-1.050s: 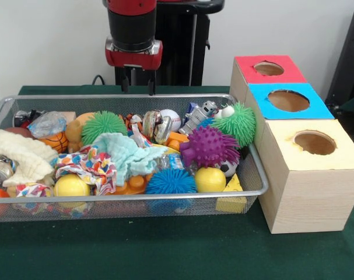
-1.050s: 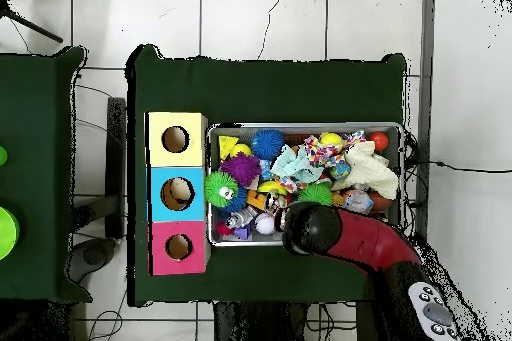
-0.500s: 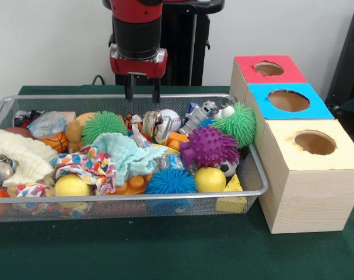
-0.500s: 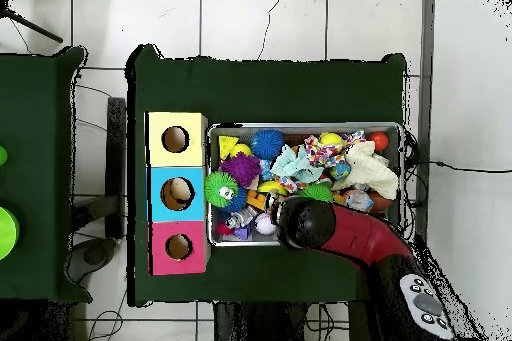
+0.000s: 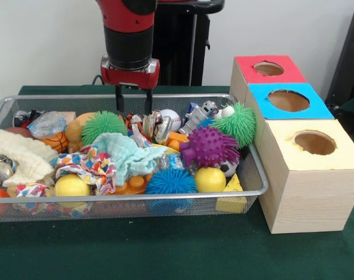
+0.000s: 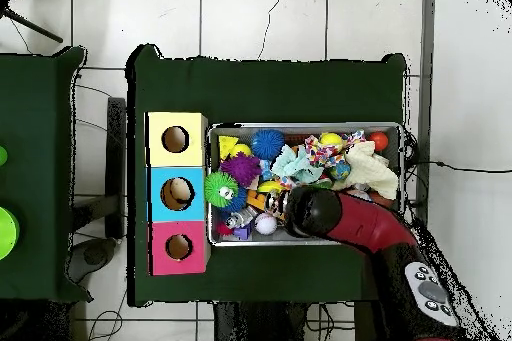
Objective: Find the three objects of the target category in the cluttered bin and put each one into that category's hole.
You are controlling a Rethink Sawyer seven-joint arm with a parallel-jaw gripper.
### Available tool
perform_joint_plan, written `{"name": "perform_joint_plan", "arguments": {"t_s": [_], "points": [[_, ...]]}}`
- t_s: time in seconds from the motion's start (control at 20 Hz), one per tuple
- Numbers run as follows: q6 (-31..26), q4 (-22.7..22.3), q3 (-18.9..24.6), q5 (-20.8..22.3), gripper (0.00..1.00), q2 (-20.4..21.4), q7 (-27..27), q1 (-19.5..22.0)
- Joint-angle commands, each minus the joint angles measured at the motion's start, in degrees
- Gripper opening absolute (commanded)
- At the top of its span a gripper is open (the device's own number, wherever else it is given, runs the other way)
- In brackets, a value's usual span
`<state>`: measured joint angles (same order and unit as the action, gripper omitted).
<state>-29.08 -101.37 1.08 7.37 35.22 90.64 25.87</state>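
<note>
**Jaws hang over the bin's back row, spiky balls off to either side**

The target category is not stated, so I cannot tell which thing is meant. The green spiky ball [image 5: 103, 125] lies just below and slightly left of the jaws [image 5: 133, 104] in the front view; the purple spiky ball [image 5: 210, 146] and the blue one [image 5: 170, 181] sit further right and nearer the camera. The jaws are parted and hold nothing, above the wire bin [image 5: 182, 197]. The three coloured boxes [image 5: 288, 100] stand beside the bin on the worktop [image 5: 165, 251].
</note>
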Motion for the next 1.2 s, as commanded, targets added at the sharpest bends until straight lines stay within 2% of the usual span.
{"name": "perform_joint_plan", "arguments": {"t_s": [0.05, 0.5, 1.2], "points": [[-2.32, 7.44, 2.63, -0.54, 1.0, -4.04, 4.47, 1.64], [-2.36, 6.24, 3.7, 1.36, 1.0, -5.87, 1.63, 2.88], [2.27, -3.15, 2.4, 2.25, 1.0, -3.47, 4.53, 3.37]]}}
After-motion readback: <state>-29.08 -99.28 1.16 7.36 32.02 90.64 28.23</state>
